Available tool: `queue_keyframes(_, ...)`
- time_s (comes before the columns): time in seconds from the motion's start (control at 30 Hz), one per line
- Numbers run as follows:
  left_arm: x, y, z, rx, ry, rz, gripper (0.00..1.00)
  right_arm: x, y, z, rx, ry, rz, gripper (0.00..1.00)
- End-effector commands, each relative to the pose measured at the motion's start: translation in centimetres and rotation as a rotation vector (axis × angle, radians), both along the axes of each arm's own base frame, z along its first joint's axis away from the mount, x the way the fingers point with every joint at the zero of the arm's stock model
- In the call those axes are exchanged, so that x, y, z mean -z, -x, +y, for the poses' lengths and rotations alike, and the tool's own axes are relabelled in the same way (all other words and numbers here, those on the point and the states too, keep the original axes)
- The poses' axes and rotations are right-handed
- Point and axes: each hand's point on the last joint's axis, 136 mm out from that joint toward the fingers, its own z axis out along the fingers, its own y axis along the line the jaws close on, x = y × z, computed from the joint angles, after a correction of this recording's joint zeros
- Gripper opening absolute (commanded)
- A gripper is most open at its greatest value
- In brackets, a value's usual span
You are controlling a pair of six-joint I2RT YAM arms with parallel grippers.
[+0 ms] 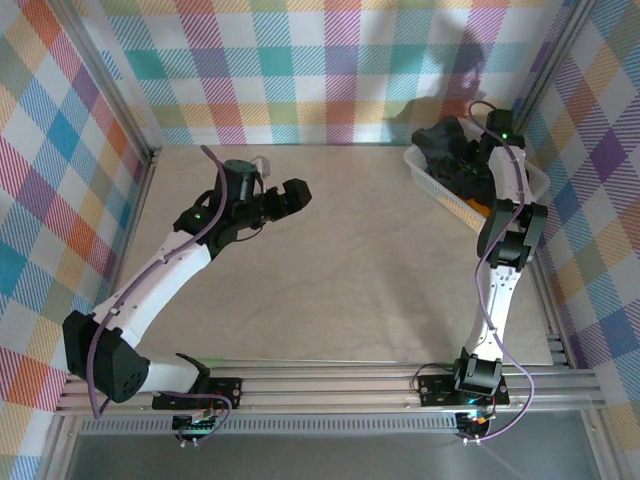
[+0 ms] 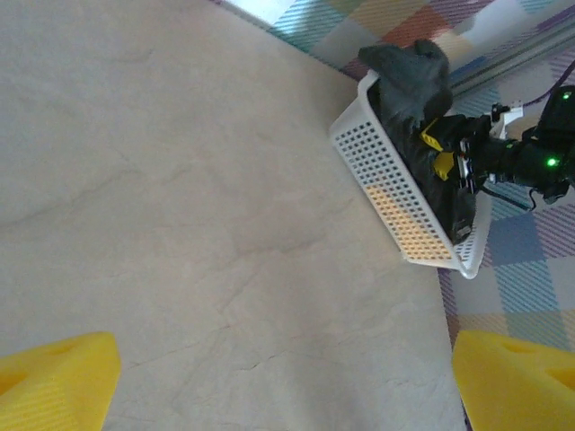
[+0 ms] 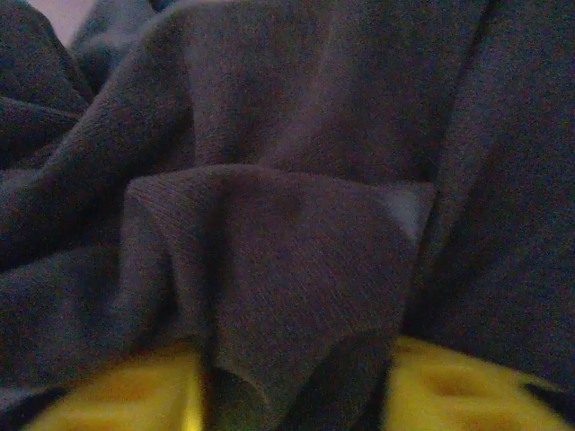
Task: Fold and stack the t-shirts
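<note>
The black shirt [image 3: 287, 224] lies heaped in the white basket [image 2: 382, 175] at the far right corner of the table [image 1: 370, 270], one end of it bulging up over the basket's far rim; a bit of orange shirt [image 1: 480, 207] shows lower down towards the near end, under the dark cloth. The right gripper [image 3: 292, 400] is down inside the basket, nose to the fabric; from its own camera a raised fold of the black cloth sits between the two yellow fingers [image 3: 449, 391], which stand part-way in on either side of it; whether they are truly biting on the fold or only flanking it I cannot tell. I would say the job is at its very start, nothing yet out on the table, and the step in hand is getting that shirt out. To do it well the fingers should close on this one ridge and not gather a second layer or the shirt beneath; then lift straight up until the cloth hangs free of the rim, since a sideways drag could tip or slide the light basket. The left gripper [image 1: 298, 192] hovers over the bare middle of the table, its fingers [image 2: 58, 386] spread wide with nothing between them, turned towards the basket; it looks well placed to catch a hanging edge once the shirt comes across.
</note>
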Motion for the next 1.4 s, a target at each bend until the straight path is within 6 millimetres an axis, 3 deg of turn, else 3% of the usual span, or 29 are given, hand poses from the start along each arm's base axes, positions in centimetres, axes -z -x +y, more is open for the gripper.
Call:
queue_keyframes(0.0,-0.1,0.1,-0.4,0.013,-0.013,-0.027,0.92,-3.0,0.3,2.1,-0.046,-0.045,-0.074,0.12)
queue_keyframes(0.1,0.1,0.3,-0.1,0.0,-0.016,-0.027,0.9,-7.8,1.1,2.8,-0.047,0.008,-0.228,0.0)
queue_keyframes(0.37,-0.5,1.1,0.3,-0.024,-0.016,-0.03,0.87,-22.4,5.7,7.7,-0.107,0.051,-0.527,0.0)
queue_keyframes(0.63,-2.7,2.8,4.1,-0.146,-0.082,-0.055,0.87,-37.5,12.4,13.0,-0.233,0.03,-0.814,0.0)
queue_keyframes(0.73,-3.2,3.7,6.0,-0.213,-0.11,-0.064,0.87,-41.4,14.9,16.2,-0.328,0.018,-0.877,0.0)
queue_keyframes(0.87,-3.9,5.0,8.0,-0.271,-0.125,-0.076,0.87,-44.1,18.3,21.8,-0.459,-0.004,-0.922,0.0)
queue_keyframes(0.93,-4.1,5.6,8.8,-0.295,-0.137,-0.079,0.88,-44.0,19.6,24.9,-0.52,-0.021,-0.917,0.0)
queue_keyframes(1.0,-4.0,6.2,9.7,-0.319,-0.151,-0.076,0.88,-42.5,20.4,28.3,-0.577,-0.056,-0.878,0.0)
queue_keyframes(1.1,-3.8,7.0,10.9,-0.357,-0.163,-0.072,0.88,-38.0,21.1,34.9,-0.681,-0.077,-0.794,0.0)
queue_keyframes(1.2,-3.2,7.8,11.7,-0.374,-0.175,-0.06,0.89,-30.9,21.7,41.6,-0.766,-0.104,-0.67,0.0)
queue_keyframes(1.27,-2.3,8.3,11.9,-0.374,-0.191,-0.036,0.89,-24.6,22.4,46.1,-0.815,-0.133,-0.551,0.0)
queue_keyframes(1.37,-1.2,9.0,12.2,-0.37,-0.202,-0.006,0.88,-17.4,24.3,51.6,-0.891,-0.176,-0.417,0.0)
